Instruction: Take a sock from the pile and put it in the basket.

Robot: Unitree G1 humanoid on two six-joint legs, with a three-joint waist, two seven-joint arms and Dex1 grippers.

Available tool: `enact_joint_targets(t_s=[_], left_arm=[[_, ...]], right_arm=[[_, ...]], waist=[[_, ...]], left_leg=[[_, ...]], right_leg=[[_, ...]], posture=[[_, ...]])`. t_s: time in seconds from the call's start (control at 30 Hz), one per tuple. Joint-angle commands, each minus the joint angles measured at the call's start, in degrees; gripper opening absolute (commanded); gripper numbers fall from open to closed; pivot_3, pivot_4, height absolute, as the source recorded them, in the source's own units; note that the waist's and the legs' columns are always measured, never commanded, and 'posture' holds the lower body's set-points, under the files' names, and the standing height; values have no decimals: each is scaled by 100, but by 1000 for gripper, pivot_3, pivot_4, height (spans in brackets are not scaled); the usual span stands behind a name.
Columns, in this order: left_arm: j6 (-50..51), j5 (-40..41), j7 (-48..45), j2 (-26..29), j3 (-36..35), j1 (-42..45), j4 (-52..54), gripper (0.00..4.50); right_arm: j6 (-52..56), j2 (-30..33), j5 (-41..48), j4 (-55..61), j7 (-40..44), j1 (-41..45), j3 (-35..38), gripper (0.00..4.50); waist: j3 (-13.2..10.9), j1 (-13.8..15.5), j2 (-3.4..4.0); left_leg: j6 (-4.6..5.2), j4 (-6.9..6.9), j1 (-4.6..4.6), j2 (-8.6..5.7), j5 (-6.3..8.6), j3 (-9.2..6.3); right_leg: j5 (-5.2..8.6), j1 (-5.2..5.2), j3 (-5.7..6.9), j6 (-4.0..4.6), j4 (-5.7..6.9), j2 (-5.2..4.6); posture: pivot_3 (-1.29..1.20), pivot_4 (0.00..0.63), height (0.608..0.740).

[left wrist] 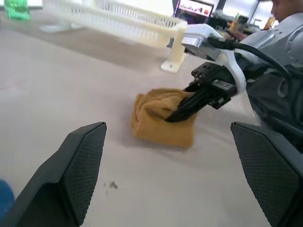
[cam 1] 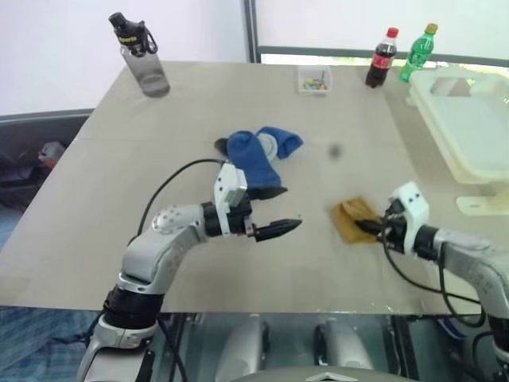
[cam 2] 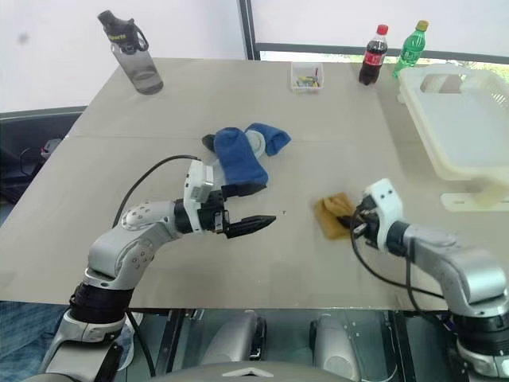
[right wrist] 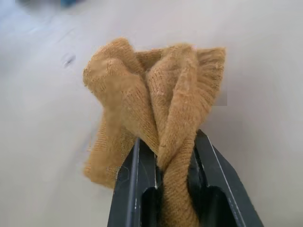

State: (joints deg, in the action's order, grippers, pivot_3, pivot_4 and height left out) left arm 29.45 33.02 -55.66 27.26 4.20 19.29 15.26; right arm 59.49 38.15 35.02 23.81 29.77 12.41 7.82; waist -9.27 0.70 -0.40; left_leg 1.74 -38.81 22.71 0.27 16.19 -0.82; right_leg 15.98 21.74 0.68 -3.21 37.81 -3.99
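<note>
The pile (cam 1: 258, 151) of bright blue and light grey socks lies mid-table. A mustard-brown sock (cam 1: 348, 219) sits apart from it, to the right and nearer me, bunched up. My right gripper (cam 1: 368, 227) is shut on it, and the right wrist view shows the sock (right wrist: 151, 94) squeezed between the fingers (right wrist: 135, 179), with its far end still at the table. My left gripper (cam 1: 278, 211) hovers open just in front of the pile, pointing right toward the sock, with nothing in it. The whitish basket (cam 1: 477, 131) stands at the table's far right.
A dark-capped water bottle (cam 1: 143, 60) stands at the far left of the table. At the back are a small clear box (cam 1: 314, 79) of coloured bits, a cola bottle (cam 1: 382, 57) and a green bottle (cam 1: 417, 52). The table's near edge runs just below both arms.
</note>
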Motion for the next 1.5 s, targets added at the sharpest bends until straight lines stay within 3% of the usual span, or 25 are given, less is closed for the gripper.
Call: enact_joint_targets(t_s=[0.03,0.37,0.67,0.83,1.07,1.4,1.5], left_arm=[[-270,92,35,-158,-142,106,37,4500],[-859,-56,191,-706,-125,370,-393,4500],[-1109,-211,219,-897,-73,459,-563,4500],[-1273,-336,243,-962,-61,503,-755,4500],[-1465,-374,279,-1131,-68,544,-892,4500],[-1717,-490,303,-1313,-7,613,-1068,4500],[-1749,-512,310,-1307,5,609,-1067,4500]], right_arm=[[23,290,104,-120,92,489,431,21],[-595,967,-399,-2222,224,1902,832,21],[-2507,977,-1596,-6179,-128,3932,620,21],[-3702,870,-2060,-8198,-813,4886,678,21],[-4518,848,-2610,-9334,-1243,5279,530,21],[-4750,892,-2921,-9790,-1535,5291,632,21],[-4770,895,-2938,-9824,-1536,5251,669,1213]], waist=[[-3,0,3],[-11,-1,3],[-19,-36,12],[-21,-35,13],[-25,-65,19],[-25,-135,20],[-25,-134,20]], left_leg=[[0,0,2,0,0,1],[2,0,9,-2,1,18],[-4,1,16,1,-3,54],[-17,3,22,0,-11,66],[-18,11,25,1,-11,69],[-19,11,20,3,-11,72],[-19,10,21,3,-12,71]], right_leg=[[0,3,0,0,0,1],[0,12,-7,-1,-3,0],[-1,37,-32,-2,5,3],[-2,41,-40,-2,0,0],[-1,45,-41,-2,-6,0],[-2,44,-44,-3,-1,0],[-2,43,-44,-3,-1,0]], posture=[[0,150,740],[0,150,740],[0,150,740],[0,150,740],[0,150,740],[0,150,740],[0,150,740]])
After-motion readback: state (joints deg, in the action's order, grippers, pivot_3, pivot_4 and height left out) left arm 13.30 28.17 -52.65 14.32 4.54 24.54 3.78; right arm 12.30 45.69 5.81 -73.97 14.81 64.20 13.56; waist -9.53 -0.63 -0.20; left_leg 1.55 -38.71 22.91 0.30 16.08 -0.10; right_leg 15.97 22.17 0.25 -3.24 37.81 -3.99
